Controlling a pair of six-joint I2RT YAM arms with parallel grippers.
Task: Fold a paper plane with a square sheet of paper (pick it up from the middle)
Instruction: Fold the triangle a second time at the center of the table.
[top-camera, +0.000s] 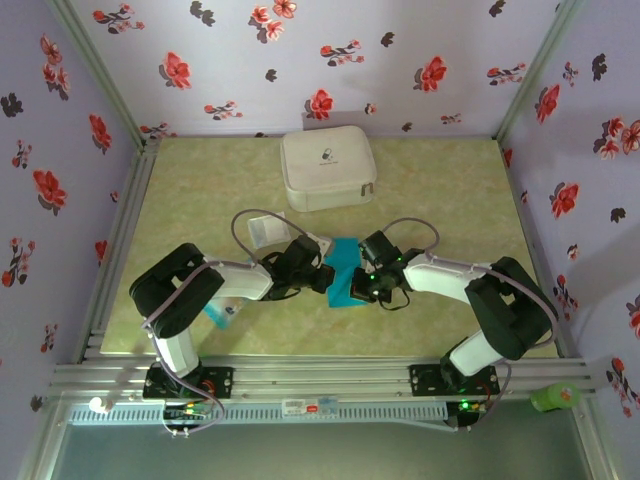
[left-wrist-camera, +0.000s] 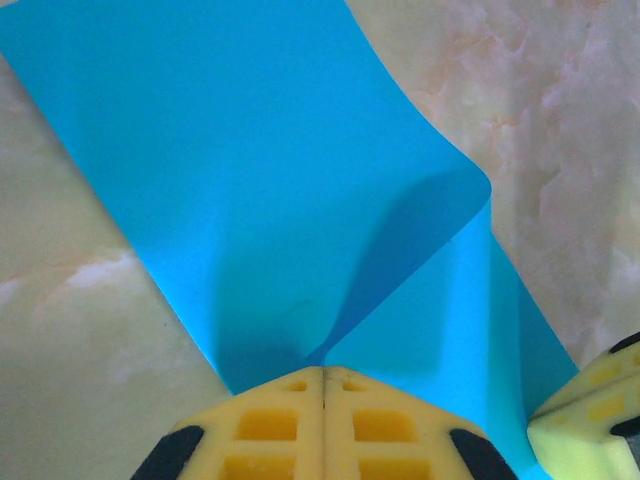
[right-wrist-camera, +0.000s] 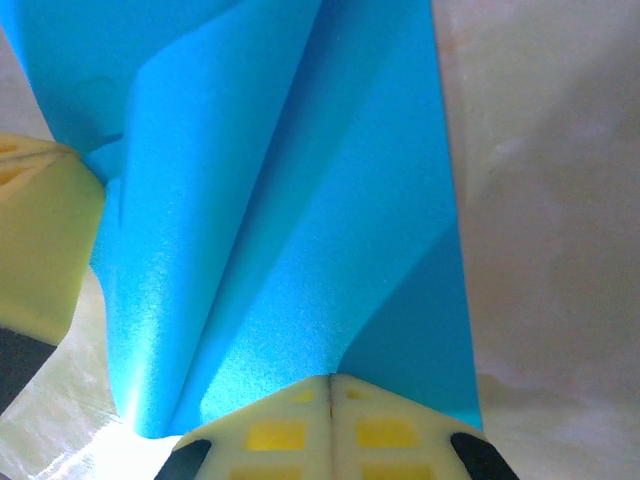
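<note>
Spanning the gap between the arms at the middle of the table (top-camera: 440, 190), the square sheet of paper (top-camera: 345, 262) is pinched on its left by the left gripper (left-wrist-camera: 323, 370) and on its right by the right gripper (right-wrist-camera: 331, 378), both clamped on it. A soft fold is seen running away from each claw. Neither arm is judged nearer, so the crease depends on both.

No text is legible; the dark mark (top-camera: 325, 155) on the white case (top-camera: 327, 185) is too small.
</note>
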